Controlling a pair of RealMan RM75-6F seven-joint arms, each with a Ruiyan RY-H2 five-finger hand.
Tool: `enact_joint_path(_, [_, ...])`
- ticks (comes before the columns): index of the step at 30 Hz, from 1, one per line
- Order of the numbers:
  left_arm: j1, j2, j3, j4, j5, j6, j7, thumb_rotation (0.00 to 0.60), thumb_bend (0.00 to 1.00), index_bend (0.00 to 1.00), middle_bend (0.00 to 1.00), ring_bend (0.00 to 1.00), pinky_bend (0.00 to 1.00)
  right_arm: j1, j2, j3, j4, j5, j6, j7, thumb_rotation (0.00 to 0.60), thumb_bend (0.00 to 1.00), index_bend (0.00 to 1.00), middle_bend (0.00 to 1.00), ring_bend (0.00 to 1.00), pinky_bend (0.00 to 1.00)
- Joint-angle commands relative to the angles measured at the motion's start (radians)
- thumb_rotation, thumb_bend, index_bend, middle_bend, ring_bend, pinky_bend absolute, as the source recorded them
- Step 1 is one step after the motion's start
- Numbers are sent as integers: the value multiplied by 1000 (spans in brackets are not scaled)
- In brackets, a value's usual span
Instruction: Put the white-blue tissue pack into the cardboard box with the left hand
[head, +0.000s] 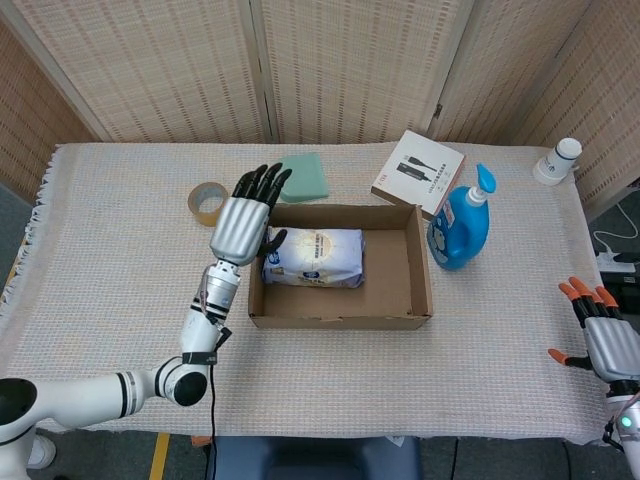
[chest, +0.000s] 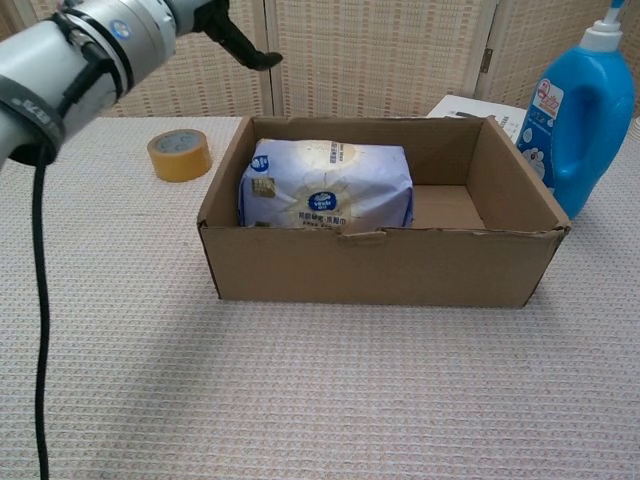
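Observation:
The white-blue tissue pack (head: 314, 257) (chest: 326, 186) lies flat inside the cardboard box (head: 420, 285) (chest: 380, 268), in its left half. My left hand (head: 242, 217) hovers open above the box's left wall, fingers spread and holding nothing; the chest view shows only its thumb and wrist (chest: 215, 28) at the top left. My right hand (head: 604, 337) hovers open at the table's right edge, far from the box.
A tape roll (head: 206, 203) (chest: 180, 154) lies left of the box, and a green flat object (head: 303, 176) lies behind it. A blue detergent bottle (head: 462, 228) (chest: 580, 106) stands at the box's right, a white product box behind it, a small white bottle (head: 557, 160) far right.

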Motion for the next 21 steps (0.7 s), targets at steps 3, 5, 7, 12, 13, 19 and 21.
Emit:
enact_joint_path(3, [137,168,65,-65,35,80,9,600,385,0,0,0,139,-1,0,-4,-7,-8,5,-2,600,0,105,0,0,0])
enact_joint_path(5, [188,229,115,-77,90,80,-40,600,347,0,0,0,139,-1,1,-7,-13,-15,10,-5,600,0,105,0,0,0])
enact_joint_path(7, [251,308,191,-83,206,70,-160,600,294,0,0,0,140,-1,2,-11,-24,-24,16,-6,600,0,105,0,0,0])
enact_joint_path(12, [390,421,338,-56,418,156,-352,600,207,0,0,0,148,-2,8,-22,-48,-48,33,-13,600,0,106,0,0,0])
enact_joint_path(13, [409,435,360,-44,451,170,-382,600,196,0,0,0,148,-2,8,-24,-49,-51,33,-13,600,0,106,0,0,0])
enact_joint_path(19, [534,465,465,39,508,208,-491,600,173,0,0,0,169,0,12,-40,-62,-71,31,-10,600,0,106,0,0,0])
enact_joint_path(21, [568,455,478,63,485,201,-475,600,173,0,0,0,169,1,11,-42,-64,-74,32,-13,600,0,106,0,0,0])
